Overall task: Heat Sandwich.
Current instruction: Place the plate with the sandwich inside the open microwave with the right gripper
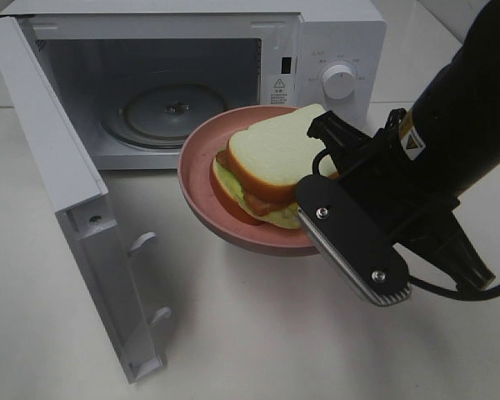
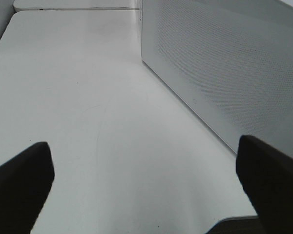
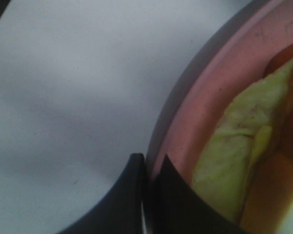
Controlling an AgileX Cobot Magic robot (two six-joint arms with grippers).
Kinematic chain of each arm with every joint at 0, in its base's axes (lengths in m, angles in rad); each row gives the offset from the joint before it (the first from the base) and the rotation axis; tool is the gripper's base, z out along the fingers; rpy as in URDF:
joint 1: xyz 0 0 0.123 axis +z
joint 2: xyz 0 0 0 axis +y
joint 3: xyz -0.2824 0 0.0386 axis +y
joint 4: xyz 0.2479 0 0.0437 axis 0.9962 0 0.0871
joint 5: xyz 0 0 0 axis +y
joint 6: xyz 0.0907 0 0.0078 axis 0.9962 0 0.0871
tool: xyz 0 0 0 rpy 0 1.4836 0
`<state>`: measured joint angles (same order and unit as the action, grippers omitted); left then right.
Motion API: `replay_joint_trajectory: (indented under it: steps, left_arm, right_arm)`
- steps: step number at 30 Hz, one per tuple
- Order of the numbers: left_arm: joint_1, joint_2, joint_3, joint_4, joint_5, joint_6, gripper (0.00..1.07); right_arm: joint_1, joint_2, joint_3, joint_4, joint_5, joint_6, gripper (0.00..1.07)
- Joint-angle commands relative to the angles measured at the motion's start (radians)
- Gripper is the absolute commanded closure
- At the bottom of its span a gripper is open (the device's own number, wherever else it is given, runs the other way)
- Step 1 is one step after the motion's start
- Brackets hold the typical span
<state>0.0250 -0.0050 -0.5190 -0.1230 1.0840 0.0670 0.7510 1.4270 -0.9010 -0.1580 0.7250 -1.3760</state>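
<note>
The right hand (image 3: 147, 170) clamps the rim of the pink plate (image 1: 202, 179), so the sandwich (image 1: 271, 158) rides on it untouched, just in front of the microwave (image 1: 342, 42), whose door (image 1: 58, 167) is swung wide to admit it. The left hand (image 2: 145, 180) hangs spread wide, holding nothing, over the tabletop (image 2: 88, 97) beside the microwave's wall.
</note>
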Motion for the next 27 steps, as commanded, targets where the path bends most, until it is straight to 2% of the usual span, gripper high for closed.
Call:
replay_joint_trajectory:
  steps: [1,11,27]
  left_arm:
    - [-0.004,-0.023,0.002,-0.005,-0.013,-0.004,0.10]
    - [-0.004,-0.023,0.002,-0.005,-0.013,-0.004,0.10]
    - [-0.004,-0.023,0.002,-0.005,-0.013,-0.004,0.10]
  right_arm:
    - [-0.007,-0.008,0.002,0.006,-0.039,-0.014,1.07]
    - [-0.004,0.053,-0.013,0.047,-0.074,-0.022,1.07]
    - [-0.004,0.218,-0.187,0.053,-0.074,-0.018,1.07]
